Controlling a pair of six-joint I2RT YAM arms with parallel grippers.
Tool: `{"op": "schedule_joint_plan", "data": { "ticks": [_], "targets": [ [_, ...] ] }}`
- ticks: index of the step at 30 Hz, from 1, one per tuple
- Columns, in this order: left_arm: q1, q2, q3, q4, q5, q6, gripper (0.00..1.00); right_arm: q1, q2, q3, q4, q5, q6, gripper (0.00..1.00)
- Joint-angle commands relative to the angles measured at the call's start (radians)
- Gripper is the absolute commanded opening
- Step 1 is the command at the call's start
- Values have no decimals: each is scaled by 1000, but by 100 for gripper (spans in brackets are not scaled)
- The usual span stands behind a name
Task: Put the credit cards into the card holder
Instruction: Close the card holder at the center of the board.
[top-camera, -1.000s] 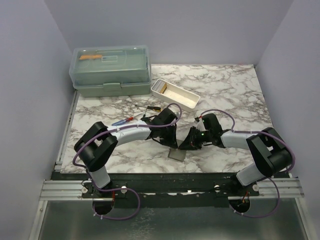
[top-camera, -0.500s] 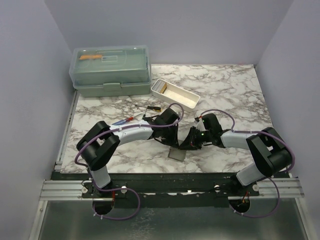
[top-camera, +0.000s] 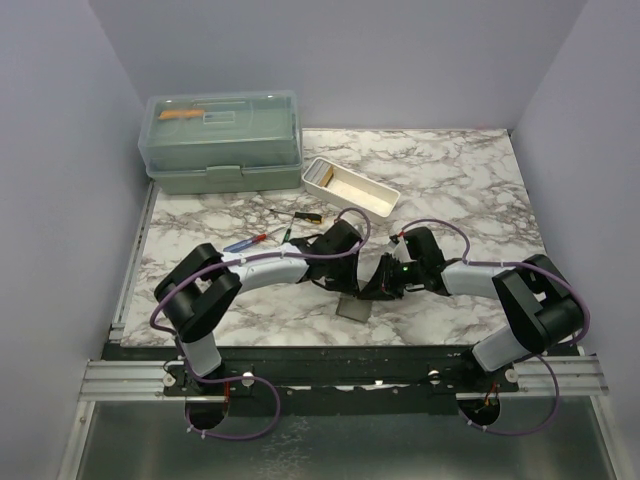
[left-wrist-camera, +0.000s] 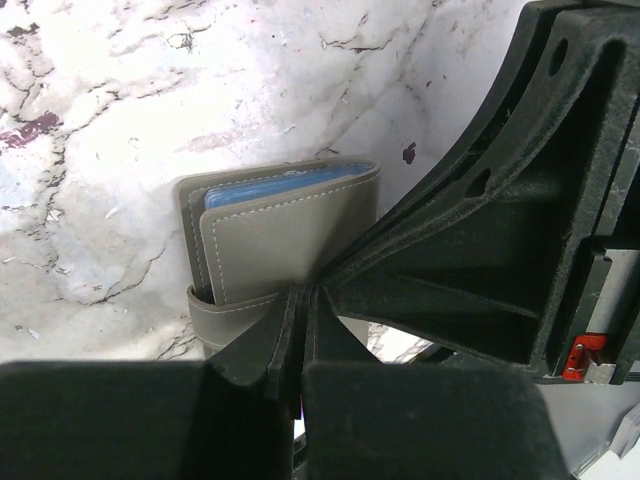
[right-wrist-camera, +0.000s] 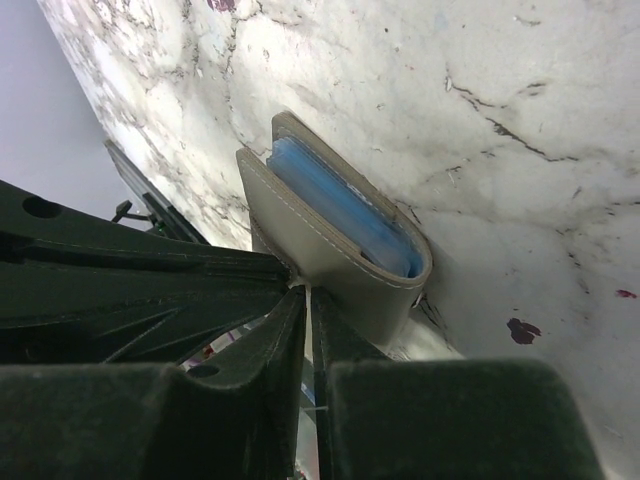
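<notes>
Holder (left-wrist-camera: 285, 245) lies folded on the table (top-camera: 450, 190), near middle, between both grippers; only the edges of its blue plastic sleeves show inside. Left gripper (left-wrist-camera: 300, 297) has fingers pressed together against it; right gripper (right-wrist-camera: 308, 292) nearly so, any pinch unclear.

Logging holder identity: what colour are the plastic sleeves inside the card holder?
Light blue; the plastic sleeves in the card holder show best in the right wrist view.

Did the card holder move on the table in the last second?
No. In the top view the holder lies at the same spot by the table edge.
</notes>
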Motion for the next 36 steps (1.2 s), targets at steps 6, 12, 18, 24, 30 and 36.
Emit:
{"op": "schedule_joint_plan", "data": {
  "ticks": [6,12,18,24,30,36],
  "targets": [
    [-43,19,-182,12,-80,-9,0,19,43,-22,-38,109,-25,14],
    [-50,-17,-286,101,-110,-40,0,20,56,-18,-32,104,-25,14],
    [-67,-23,-342,148,-156,-28,0,20,41,-11,-39,112,-25,13],
    [-79,-69,-387,154,-172,-62,0,20,18,-8,-51,131,-23,13],
    [-79,-88,-344,137,-188,-25,0,20,42,8,-59,128,-40,10],
    [-78,-58,-323,163,-172,-64,0,21,3,-2,-80,133,-28,8]
  ]
}}
